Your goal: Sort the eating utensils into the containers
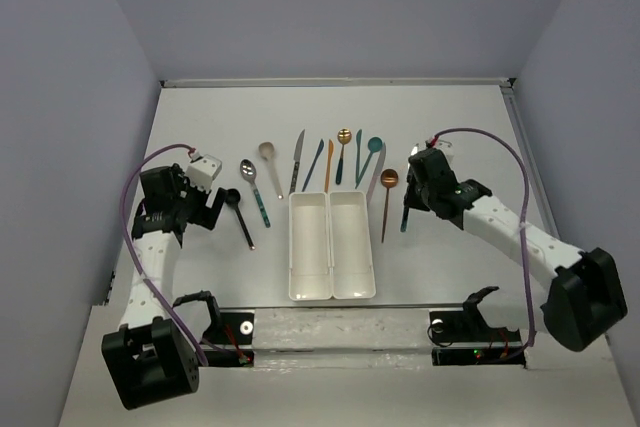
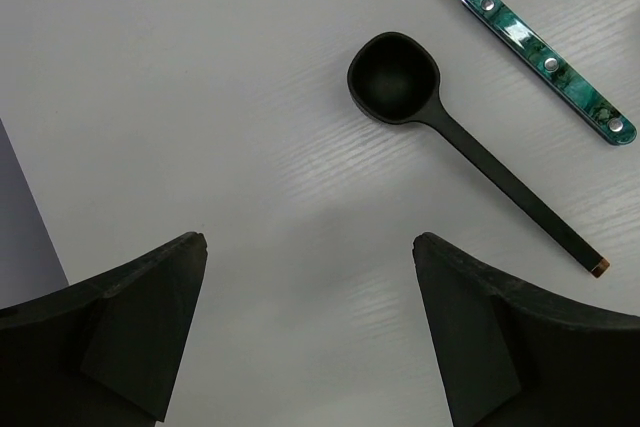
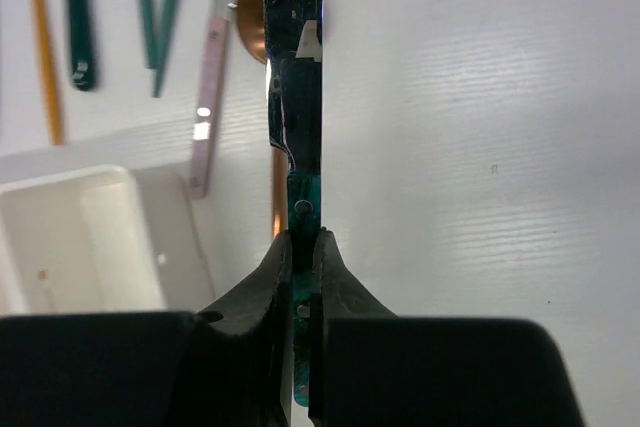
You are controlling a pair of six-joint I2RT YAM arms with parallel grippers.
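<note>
While the white tray (image 1: 292, 247) is sitting empty at 6 o'clock, right fingers (image 3: 270, 277) are clamping the teal-handled utensil (image 3: 299, 205) at its 2 o'clock. Pick step, I think; next is carrying it over a bin. At 10 o'clock, left fingers (image 2: 140, 317) are hanging released beside the black spoon (image 2: 392, 77).

A plain white desk (image 1: 220, 127) fills the scene, a faint streaked grain showing close up. Bare lilac-grey walls (image 1: 60, 97) close it in at left, right and far side. A pale rail (image 1: 330, 81) runs along its far edge.
</note>
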